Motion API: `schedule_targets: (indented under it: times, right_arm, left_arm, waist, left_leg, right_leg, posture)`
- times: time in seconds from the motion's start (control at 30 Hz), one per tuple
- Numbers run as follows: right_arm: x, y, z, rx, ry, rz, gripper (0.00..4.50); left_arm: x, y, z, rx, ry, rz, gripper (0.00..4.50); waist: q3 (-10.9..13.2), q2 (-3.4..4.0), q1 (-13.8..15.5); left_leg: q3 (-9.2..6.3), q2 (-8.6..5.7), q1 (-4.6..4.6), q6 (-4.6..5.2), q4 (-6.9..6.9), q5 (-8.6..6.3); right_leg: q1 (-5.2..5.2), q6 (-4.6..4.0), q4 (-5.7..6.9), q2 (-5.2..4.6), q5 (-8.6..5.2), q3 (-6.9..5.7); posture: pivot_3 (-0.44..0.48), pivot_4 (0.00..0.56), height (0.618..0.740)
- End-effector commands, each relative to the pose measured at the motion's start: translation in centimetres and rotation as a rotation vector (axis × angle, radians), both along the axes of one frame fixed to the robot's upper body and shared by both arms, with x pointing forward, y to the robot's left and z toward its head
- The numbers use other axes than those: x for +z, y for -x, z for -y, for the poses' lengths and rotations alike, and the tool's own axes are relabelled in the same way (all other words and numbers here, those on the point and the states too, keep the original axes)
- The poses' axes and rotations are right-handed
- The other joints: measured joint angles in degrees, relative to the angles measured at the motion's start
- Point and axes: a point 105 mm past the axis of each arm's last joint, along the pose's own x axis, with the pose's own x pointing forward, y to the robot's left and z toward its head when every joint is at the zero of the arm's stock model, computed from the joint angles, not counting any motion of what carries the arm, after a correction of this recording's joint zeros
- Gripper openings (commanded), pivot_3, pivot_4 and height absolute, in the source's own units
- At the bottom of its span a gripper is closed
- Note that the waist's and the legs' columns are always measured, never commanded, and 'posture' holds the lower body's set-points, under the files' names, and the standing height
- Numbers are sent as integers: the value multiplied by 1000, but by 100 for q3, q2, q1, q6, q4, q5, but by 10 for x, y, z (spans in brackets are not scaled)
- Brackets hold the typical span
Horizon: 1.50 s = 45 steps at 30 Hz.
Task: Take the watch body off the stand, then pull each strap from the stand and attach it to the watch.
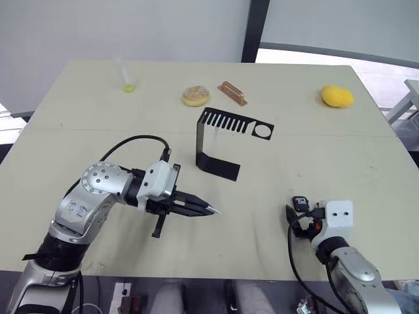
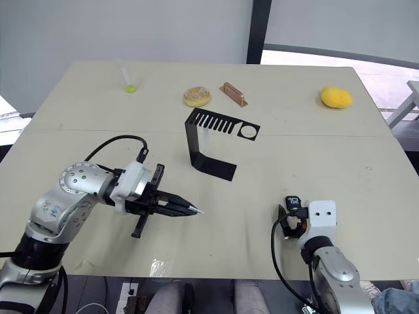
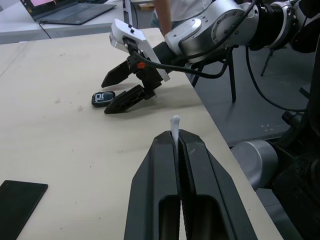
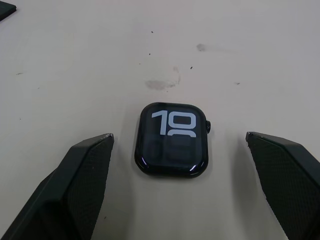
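The watch body (image 4: 172, 140) lies flat on the table, screen up with light digits, between the two spread fingers of my open right gripper (image 4: 178, 136), which touch neither side of it. It sits near the table's front right (image 1: 301, 203). My left gripper (image 1: 208, 210) hovers left of it at the front centre, shut on a thin white strap (image 3: 174, 124) whose end pokes out past the fingertips. The black stand (image 1: 226, 140) is upright mid-table behind both grippers, its ring hole bare. I cannot tell whether a pale strip hangs under its comb slots.
Along the far side lie a clear tube with a green tip (image 1: 127, 84), a doughnut (image 1: 196, 96), a brown block (image 1: 232, 92) and a yellow lump (image 1: 337, 96). The table's front edge (image 1: 249, 273) runs close below both grippers.
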Motion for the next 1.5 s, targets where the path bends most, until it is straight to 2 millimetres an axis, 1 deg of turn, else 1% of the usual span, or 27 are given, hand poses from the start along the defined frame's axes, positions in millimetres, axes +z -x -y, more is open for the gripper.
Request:
schedule_targets:
  times: [0.03,0.2,0.6,0.97,1.37,1.5]
  right_arm:
    - [-1,-2,8,-35,15,-3,4479]
    - [-2,-3,6,-31,8,-3,4479]
    - [-7,1,5,-29,4,-13,4479]
    - [-12,1,4,-29,-1,-18,4479]
    - [-18,7,-1,-64,-26,-19,4479]
    - [-22,7,2,-82,-36,-25,4479]
  left_arm:
    - [7,1,3,-6,14,42,0]
    - [3,4,1,-6,4,26,0]
    - [4,1,2,-7,1,33,0]
    - [4,1,3,-6,3,35,0]
    - [4,2,4,-4,5,35,0]
    - [3,3,4,-10,4,35,0]
  waist:
    - [0,-1,1]
    - [0,0,-4]
    - [-1,-2,1]
    - [-1,-2,1]
    - [-3,-5,-1]
    - [-5,-7,-3]
  left_leg:
    - [0,0,0,0,1,0]
    - [0,1,1,0,1,0]
    - [0,2,1,0,3,0]
    - [-1,2,1,0,3,0]
    - [-2,4,2,-1,3,0]
    - [-2,4,3,-1,2,0]
  right_leg:
    - [0,0,0,0,0,0]
    - [0,0,2,2,0,2]
    - [0,0,4,2,0,2]
    - [1,0,5,3,0,2]
    - [0,-1,8,4,0,2]
    - [1,-1,8,4,0,2]
  posture:
    - [0,150,740]
    - [0,150,740]
    - [0,150,740]
    - [0,150,740]
    - [0,150,740]
    - [0,150,740]
